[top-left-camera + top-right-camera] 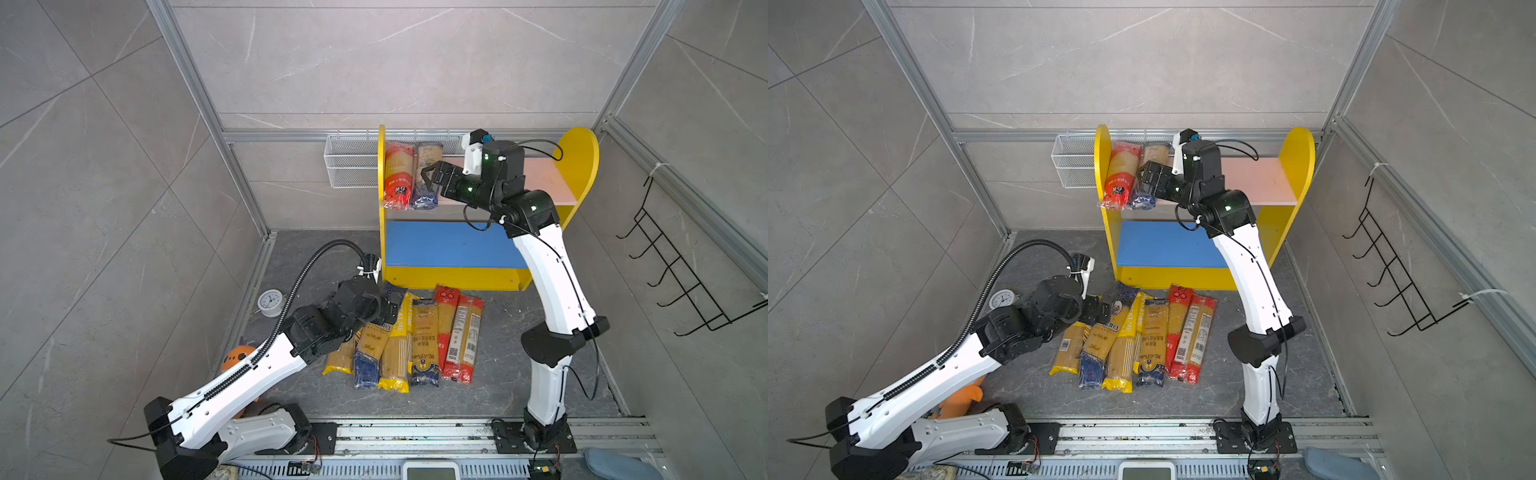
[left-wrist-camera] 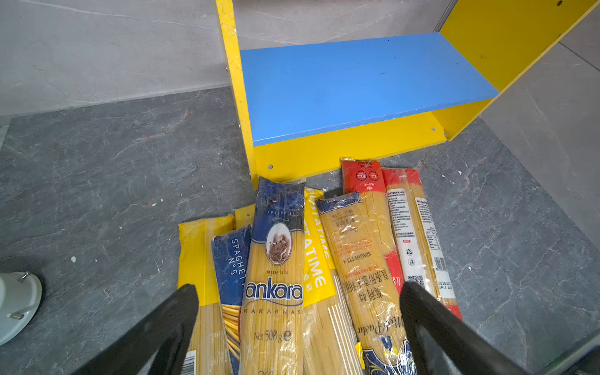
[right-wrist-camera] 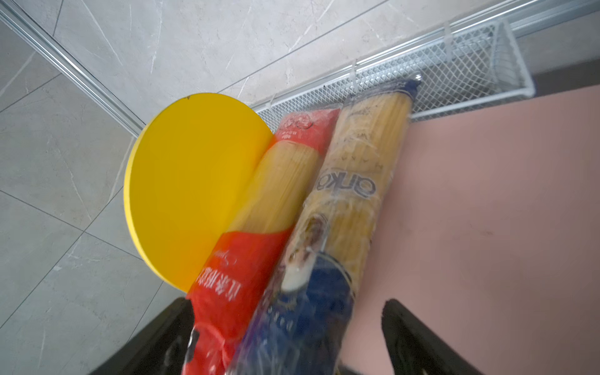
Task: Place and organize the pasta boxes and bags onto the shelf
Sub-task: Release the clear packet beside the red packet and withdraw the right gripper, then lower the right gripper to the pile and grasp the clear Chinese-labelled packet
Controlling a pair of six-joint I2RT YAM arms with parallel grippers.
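The shelf [image 1: 544,178] has yellow sides, a pink upper board and a blue lower board [image 1: 449,245]. On the pink board, against the left side panel, lie a red-ended pasta bag [image 1: 399,174] and a blue-ended one [image 1: 426,166]. My right gripper [image 1: 430,179] is open at their near ends; in the right wrist view its fingers stand wide either side of both bags [image 3: 287,303]. Several pasta bags [image 1: 415,340] lie side by side on the floor before the shelf. My left gripper [image 2: 300,287] hangs open above them, over the Ankara bag [image 2: 276,246].
A white wire mesh basket [image 1: 353,162] hangs behind the shelf's left side. A black wire hook rack [image 1: 681,266] is on the right wall. A small white clock [image 1: 271,301] and an orange toy [image 1: 239,355] sit left of the left arm.
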